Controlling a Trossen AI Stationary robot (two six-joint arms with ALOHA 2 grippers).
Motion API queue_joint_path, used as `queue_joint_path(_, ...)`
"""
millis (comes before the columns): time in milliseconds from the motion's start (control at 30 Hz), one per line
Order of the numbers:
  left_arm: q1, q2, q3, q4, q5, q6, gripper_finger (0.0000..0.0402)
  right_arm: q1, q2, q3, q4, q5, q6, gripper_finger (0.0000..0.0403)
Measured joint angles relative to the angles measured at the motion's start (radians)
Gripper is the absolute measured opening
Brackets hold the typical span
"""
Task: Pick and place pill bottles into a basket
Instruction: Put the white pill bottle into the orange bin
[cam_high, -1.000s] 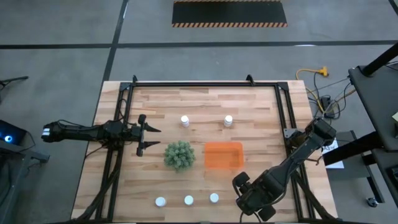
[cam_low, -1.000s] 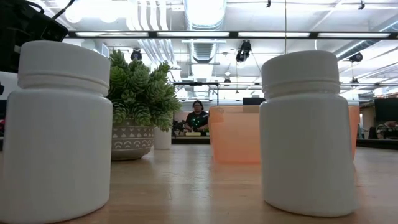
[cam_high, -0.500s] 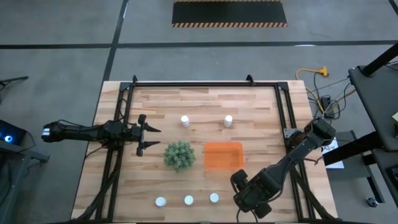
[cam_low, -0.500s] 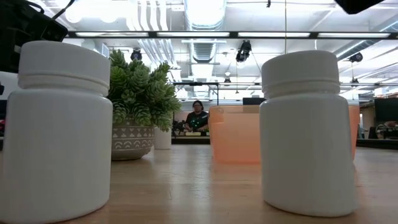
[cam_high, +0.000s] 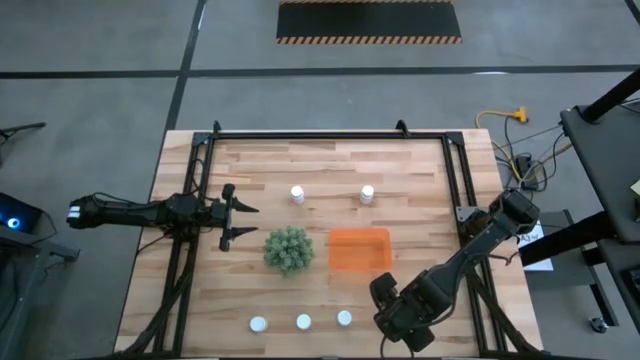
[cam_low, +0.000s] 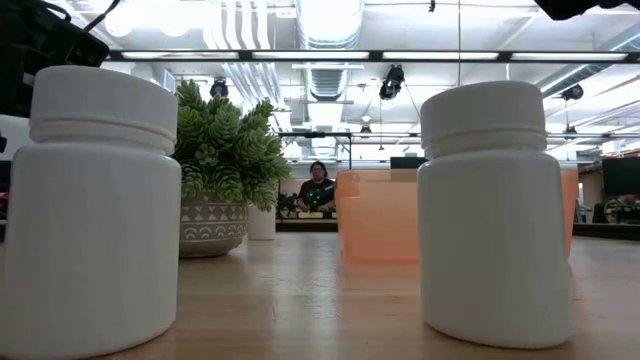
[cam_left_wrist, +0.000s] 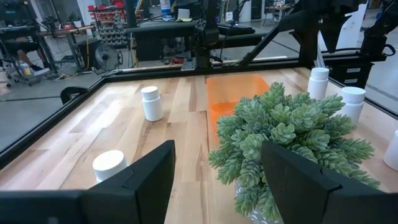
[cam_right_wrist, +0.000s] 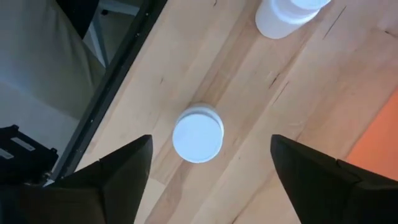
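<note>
The right gripper (cam_high: 382, 300) hangs over the near right part of the wooden table (cam_high: 410, 175), just beside the rightmost of three pill bottles lined up along the near edge. Seen from its own wrist, its two dark fingers (cam_right_wrist: 112, 177) are spread wide with nothing between them but air; a white bottle cap (cam_right_wrist: 198, 135) stands upright on the boards directly below the gap, untouched, and another bottle (cam_right_wrist: 283, 15) sits farther off beside it.

The left gripper (cam_high: 232, 217) hovers well above the left side of the table, pointing toward the green plant (cam_high: 288, 249). Its fingers (cam_left_wrist: 140, 180) stand parted and empty, gripping nothing, with the plant's leaves just ahead of them.

The orange basket (cam_high: 360, 249) sits at mid-table just right of the plant; I cannot see any bottle inside it from above. Five bottles show from overhead: one (cam_high: 298, 194) and another (cam_high: 367, 194) on the far side of the plant and basket, and three near the front edge, at left (cam_high: 259, 324), middle (cam_high: 303, 322) and right (cam_high: 344, 318), all upright and standing apart.

From table height two bottles loom close, one at the left (cam_low: 95, 215) and one at the right (cam_low: 492, 215), with the potted plant (cam_low: 220, 150) and the translucent orange basket (cam_low: 380, 215) behind them. A person (cam_low: 316, 190) sits well back in the room.
</note>
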Motion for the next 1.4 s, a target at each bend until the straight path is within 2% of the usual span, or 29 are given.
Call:
queue_joint_path(167,0.0,0.0,0.0,0.0,0.0,0.0,0.0221,0.01,0.0,-0.032,0.08,-0.001,-0.002,0.0324)
queue_joint_path(600,0.0,0.0,0.0,0.0,0.0,0.0,0.0221,0.025,0.0,-0.147,0.201,-0.01,0.019,0.0307)
queue_joint_path(933,0.0,0.0,0.0,0.0,0.0,0.0,0.0221,0.025,0.001,-0.158,0.206,-0.011,0.019,0.03)
queue_joint_path(1400,0.0,0.0,0.0,0.0,0.0,0.0,0.0221,0.025,0.022,-0.159,0.204,-0.011,0.016,0.0268)
